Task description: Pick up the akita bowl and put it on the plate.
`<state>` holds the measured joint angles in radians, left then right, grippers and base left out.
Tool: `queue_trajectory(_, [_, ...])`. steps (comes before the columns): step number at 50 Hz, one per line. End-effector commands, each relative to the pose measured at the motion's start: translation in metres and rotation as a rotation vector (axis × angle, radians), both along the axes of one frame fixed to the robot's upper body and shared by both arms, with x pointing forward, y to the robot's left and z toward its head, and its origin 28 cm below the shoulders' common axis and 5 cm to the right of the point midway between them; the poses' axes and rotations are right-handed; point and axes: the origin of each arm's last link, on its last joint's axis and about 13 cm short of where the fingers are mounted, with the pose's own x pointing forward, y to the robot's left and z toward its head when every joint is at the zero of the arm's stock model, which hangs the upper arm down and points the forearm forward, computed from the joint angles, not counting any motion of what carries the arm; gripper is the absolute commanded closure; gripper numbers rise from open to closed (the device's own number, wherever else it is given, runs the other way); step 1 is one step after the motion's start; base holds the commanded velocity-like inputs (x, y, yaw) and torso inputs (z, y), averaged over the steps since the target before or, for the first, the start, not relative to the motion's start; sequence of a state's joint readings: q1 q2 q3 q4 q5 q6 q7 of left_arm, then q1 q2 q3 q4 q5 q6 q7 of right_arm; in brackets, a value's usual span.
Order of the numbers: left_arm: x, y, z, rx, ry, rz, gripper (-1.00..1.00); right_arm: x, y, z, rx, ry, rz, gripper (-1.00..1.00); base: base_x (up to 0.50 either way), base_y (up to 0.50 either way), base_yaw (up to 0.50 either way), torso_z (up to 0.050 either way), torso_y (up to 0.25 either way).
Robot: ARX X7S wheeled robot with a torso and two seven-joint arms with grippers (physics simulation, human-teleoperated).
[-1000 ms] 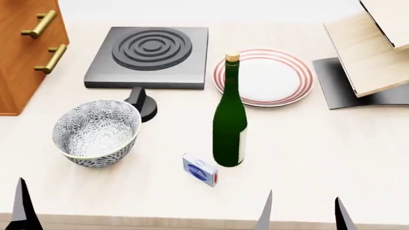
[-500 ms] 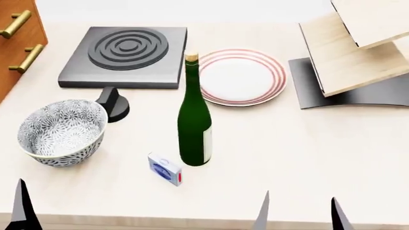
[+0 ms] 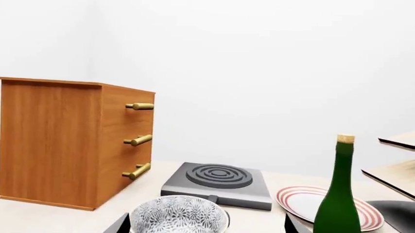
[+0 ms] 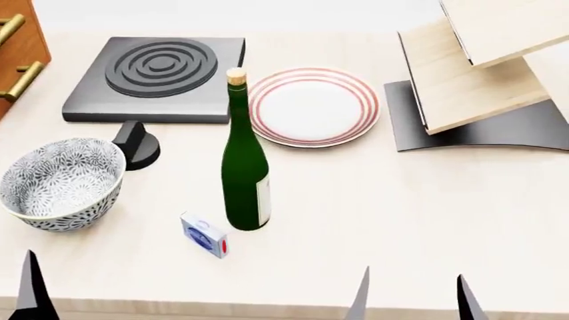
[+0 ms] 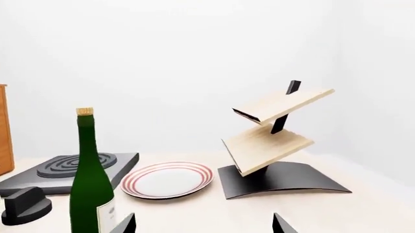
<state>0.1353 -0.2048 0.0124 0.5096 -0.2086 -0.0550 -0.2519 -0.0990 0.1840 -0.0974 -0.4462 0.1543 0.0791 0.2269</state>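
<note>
The akita bowl, grey-black floral with a pale rim, stands upright at the table's near left. In the left wrist view the akita bowl lies just ahead of my left gripper, which is open, its left tip level with the bowl's left side, its right tip well to the right of the bowl. Only one left fingertip shows in the head view. The plate, white with red rings, lies bare at the back centre, beyond a green bottle. My right gripper hangs open and holds nothing at the table's front edge, far from the plate.
A tall green bottle stands between bowl and plate, with a small blue box at its foot. A dark stove burner and its knob sit behind the bowl. A wooden cabinet is at far left, a tilted wooden rack at right.
The head view has swung to the right, so everything on the table has slid left in it. Both grippers stay open at the frame's lower edge; nothing on the table has moved.
</note>
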Motion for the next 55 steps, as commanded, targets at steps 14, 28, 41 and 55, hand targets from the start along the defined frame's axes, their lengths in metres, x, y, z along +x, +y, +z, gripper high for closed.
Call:
queue_trajectory(14, [-0.0005,-0.0004,-0.0022,0.002,-0.007,-0.008,-1.0,-0.0012,0.0035,-0.0017,-0.027,-0.012,0.006,-1.0,0.04,0.0,0.0,0.0,0.0])
queue_trajectory(28, [-0.0001,-0.0005,-0.0036,0.002,-0.004,-0.008,-1.0,-0.0017,0.0043,-0.0015,-0.03,-0.011,0.011,-1.0,0.1,0.0,0.0,0.0,0.0])
queue_trajectory(41, [-0.0006,-0.0007,-0.0041,0.003,-0.005,-0.01,-1.0,-0.002,0.0048,-0.0018,-0.03,-0.011,0.013,-1.0,0.12,-0.02,0.0,0.0,0.0])
queue_trajectory(55, [0.0002,-0.0012,-0.0049,0.004,-0.003,-0.01,-1.0,-0.0016,0.0057,-0.0023,-0.036,-0.007,0.019,-1.0,0.12,-0.03,0.0,0.0,0.0])
